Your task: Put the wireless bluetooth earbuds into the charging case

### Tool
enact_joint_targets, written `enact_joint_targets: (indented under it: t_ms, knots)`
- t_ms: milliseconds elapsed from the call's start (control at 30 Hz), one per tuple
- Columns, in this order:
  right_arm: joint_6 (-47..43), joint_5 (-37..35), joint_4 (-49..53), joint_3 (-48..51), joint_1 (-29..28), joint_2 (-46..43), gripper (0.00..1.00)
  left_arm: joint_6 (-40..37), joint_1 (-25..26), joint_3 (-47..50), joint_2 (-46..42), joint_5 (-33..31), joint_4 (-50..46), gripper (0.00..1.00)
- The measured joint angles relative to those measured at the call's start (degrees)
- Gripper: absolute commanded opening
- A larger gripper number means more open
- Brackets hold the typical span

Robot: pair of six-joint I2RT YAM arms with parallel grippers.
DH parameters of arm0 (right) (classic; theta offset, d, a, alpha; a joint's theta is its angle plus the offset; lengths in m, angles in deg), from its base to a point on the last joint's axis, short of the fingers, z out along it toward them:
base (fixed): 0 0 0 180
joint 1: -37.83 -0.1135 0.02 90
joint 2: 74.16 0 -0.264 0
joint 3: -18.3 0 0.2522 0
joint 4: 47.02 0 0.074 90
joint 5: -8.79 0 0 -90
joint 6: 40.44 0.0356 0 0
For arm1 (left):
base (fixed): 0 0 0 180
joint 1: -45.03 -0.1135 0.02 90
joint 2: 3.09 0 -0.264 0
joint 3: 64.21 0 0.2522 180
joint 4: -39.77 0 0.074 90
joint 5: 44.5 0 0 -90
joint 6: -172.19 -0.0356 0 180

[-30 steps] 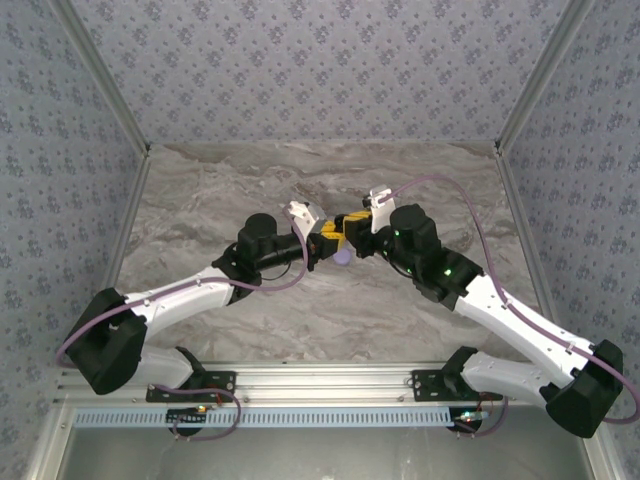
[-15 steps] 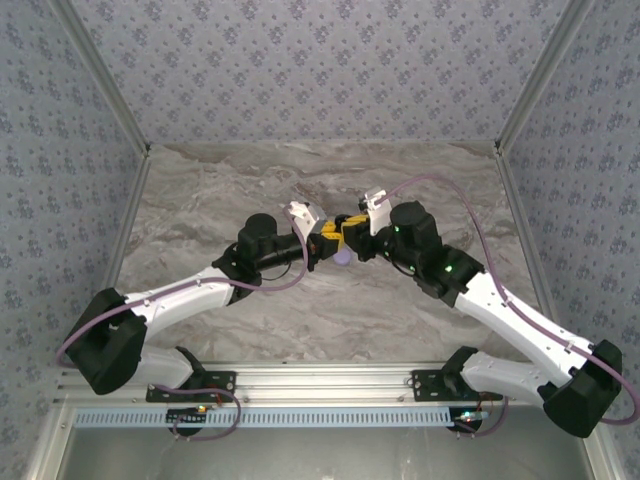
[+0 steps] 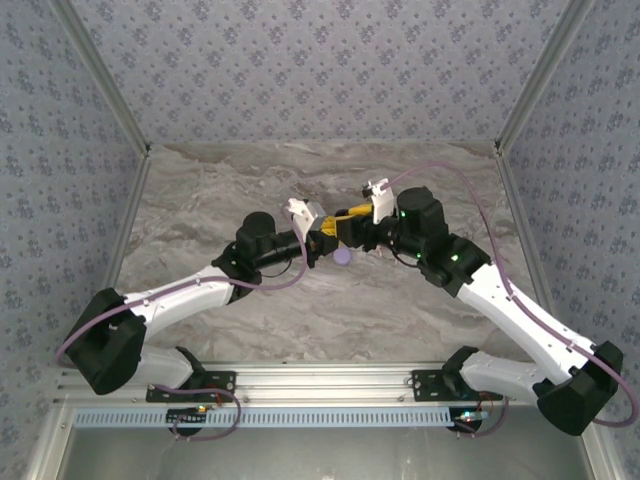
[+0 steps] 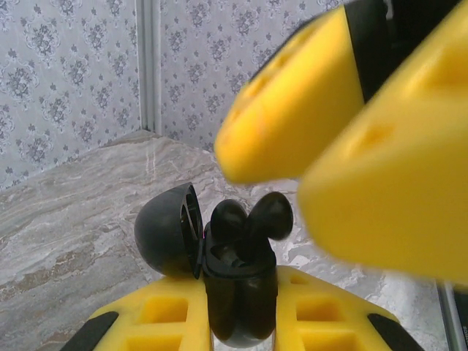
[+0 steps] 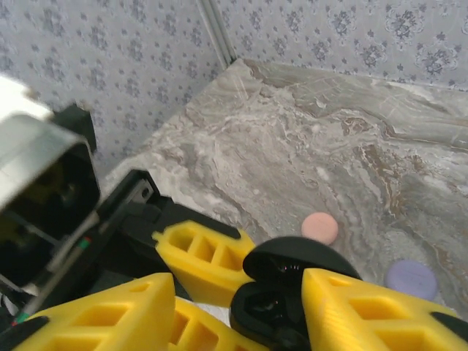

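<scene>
Our left pincer [image 4: 241, 322] is clamped on the open case [image 4: 234, 285] above mid-desk [image 3: 200, 200], with both black earbuds [image 4: 252, 219] sitting in it. The right pincer [image 5: 241, 289] hovers just above, jaws apart. We should press each bud down gently and squarely.

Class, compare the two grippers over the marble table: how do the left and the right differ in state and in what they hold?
The left gripper is shut on the black charging case, whose lid is open with black earbuds standing in it. The right gripper is open and holds nothing. The left gripper clamps the case body, while the right gripper hangs close above the earbuds. Both are yellow-fingered.
</scene>
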Motion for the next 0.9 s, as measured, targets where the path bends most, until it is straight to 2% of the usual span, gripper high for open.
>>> enact_joint_targets:
  t_ms: [100,200,333,467,567,733,900]
  knots:
    - [0.8,0.2,1.7,-2.8,1.3,0.0,0.67,0.0,0.0,0.0,0.0,0.0,0.4,0.00]
    - [1.7,1.3,2.5,-4.6,3.1,-0.1,0.68,0.1,0.0,0.0,0.0,0.0,0.7,0.00]
    - [2.9,3.0,3.9,-4.9,5.7,-0.9,0.65,0.5,0.0,0.0,0.0,0.0,1.4,0.00]
    - [3.7,4.9,8.0,-5.0,8.6,-1.7,0.57,1.3,0.0,0.0,0.0,0.0,2.9,0.00]
    - [3.8,7.2,11.6,-4.9,11.2,-2.9,0.57,1.9,0.0,0.0,0.0,0.0,4.2,0.00]
    - [4.8,13.8,12.9,-3.1,13.9,-6.3,0.72,3.0,0.0,0.0,0.0,0.0,5.5,0.00]
    - [7.3,20.7,12.4,-2.6,14.1,-5.2,0.73,3.9,0.0,0.0,0.0,0.3,6.7,0.00]
